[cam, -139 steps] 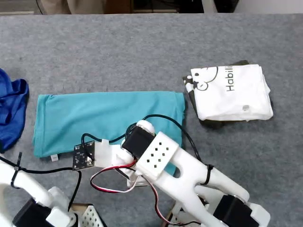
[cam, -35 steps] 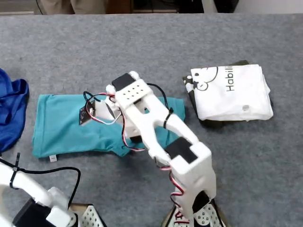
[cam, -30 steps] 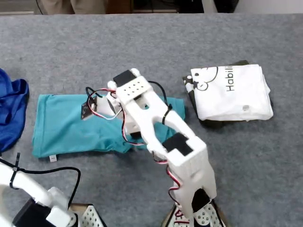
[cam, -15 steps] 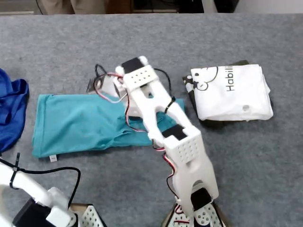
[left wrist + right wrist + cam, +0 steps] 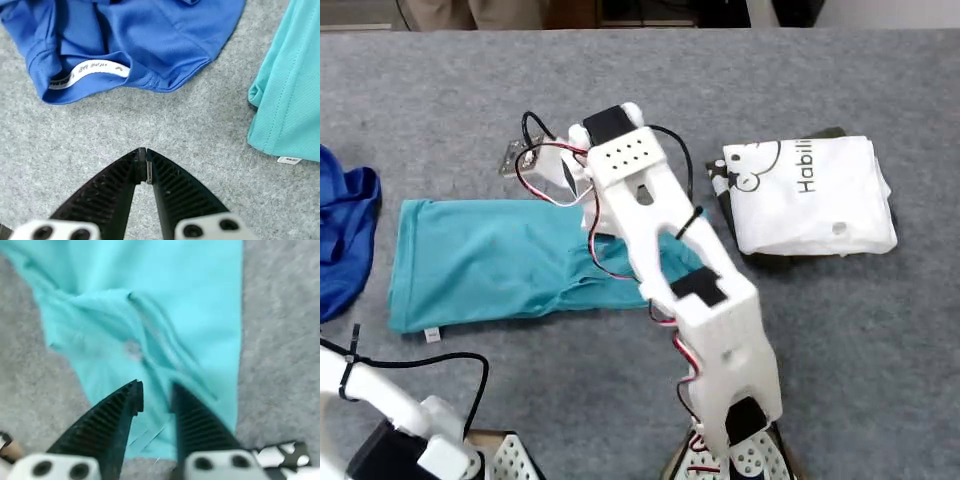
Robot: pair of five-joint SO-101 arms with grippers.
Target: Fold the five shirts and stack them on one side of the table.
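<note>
Right gripper [image 5: 155,390], jaws narrowly parted, over teal shirt [image 5: 480,260]; left gripper [image 5: 145,169], jaws together, beside blue shirt [image 5: 130,35].

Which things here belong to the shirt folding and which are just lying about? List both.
Job in hand:
teal shirt, laid out
blue shirt, crumpled
white shirt, folded, lying on a dark shirt
right end effector, open above the teal shirt
left end effector, shut, near the blue shirt

Not part of it:
grey table cover, just the surface underneath
</note>
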